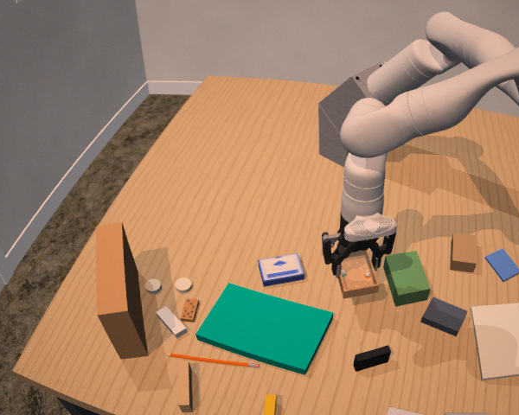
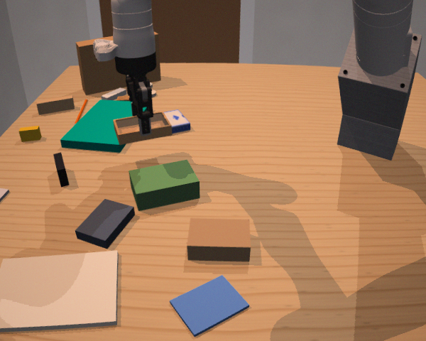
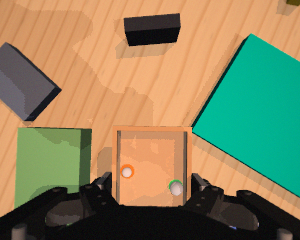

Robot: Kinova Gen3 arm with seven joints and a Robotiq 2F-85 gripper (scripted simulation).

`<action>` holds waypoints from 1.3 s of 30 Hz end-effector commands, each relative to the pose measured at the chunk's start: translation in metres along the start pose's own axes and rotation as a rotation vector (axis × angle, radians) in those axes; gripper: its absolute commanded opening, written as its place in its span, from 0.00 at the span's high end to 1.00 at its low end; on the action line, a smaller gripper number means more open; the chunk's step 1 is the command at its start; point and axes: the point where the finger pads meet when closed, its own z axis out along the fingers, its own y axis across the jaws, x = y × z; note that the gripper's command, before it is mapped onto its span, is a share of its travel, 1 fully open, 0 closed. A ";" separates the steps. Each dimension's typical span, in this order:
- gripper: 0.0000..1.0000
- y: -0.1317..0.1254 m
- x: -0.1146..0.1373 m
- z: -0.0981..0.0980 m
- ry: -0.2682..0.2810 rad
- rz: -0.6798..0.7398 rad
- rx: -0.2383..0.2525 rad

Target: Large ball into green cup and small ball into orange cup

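- The wooden puzzle (image 3: 152, 165) is a shallow square tray with raised walls, clamped across its two side walls in my claw (image 3: 151, 192).
- It sits roughly level, between a green block and a teal slab; whether it touches the tabletop I cannot tell.
- The orange cup (image 3: 127, 171) holds a white ball.
- The green cup (image 3: 175, 187) holds the other white ball, near the wall.

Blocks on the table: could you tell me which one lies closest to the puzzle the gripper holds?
The green block, right beside the wooden puzzle; the others sit farther off.
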 end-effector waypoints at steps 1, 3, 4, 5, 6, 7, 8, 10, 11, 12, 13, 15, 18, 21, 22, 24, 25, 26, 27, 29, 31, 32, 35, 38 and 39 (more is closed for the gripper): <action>0.26 0.001 0.001 -0.001 0.001 0.009 -0.010; 0.26 0.001 0.001 -0.001 0.001 0.008 -0.010; 0.26 0.002 0.001 -0.001 0.001 0.008 -0.010; 0.26 0.002 0.001 -0.001 0.001 0.008 -0.009; 0.26 0.002 0.001 -0.001 0.001 0.008 -0.009; 0.26 0.002 0.001 -0.001 0.001 0.008 -0.009; 0.26 0.002 0.001 0.000 0.001 0.007 -0.009; 0.26 0.002 0.002 0.000 0.001 0.007 -0.009; 0.26 0.002 0.002 0.000 0.001 0.007 -0.009; 0.26 0.002 0.002 0.000 0.001 0.007 -0.009; 0.26 0.002 0.002 0.001 0.001 0.007 -0.008; 0.26 0.002 0.002 0.002 0.001 0.007 -0.007; 0.26 0.002 0.002 0.004 0.000 0.007 -0.006; 0.26 0.002 0.002 0.007 0.001 0.007 -0.006; 0.26 0.002 0.002 0.008 0.001 0.007 -0.006; 0.26 0.002 0.002 0.010 0.001 0.007 -0.006; 0.26 0.002 0.002 0.011 0.001 0.003 -0.006; 0.26 0.002 0.002 0.012 0.001 -0.002 -0.006; 0.26 0.002 0.002 0.013 0.001 -0.006 -0.006; 0.26 0.002 0.002 0.013 0.001 -0.006 -0.006; 0.26 0.002 0.002 0.016 0.001 -0.006 -0.006; 0.26 0.002 0.002 0.017 0.001 -0.009 -0.006; 0.26 0.002 0.002 0.021 0.001 -0.009 -0.006; 0.26 0.002 0.002 0.026 0.001 -0.009 -0.006; 0.26 0.002 0.002 0.028 0.001 -0.009 -0.006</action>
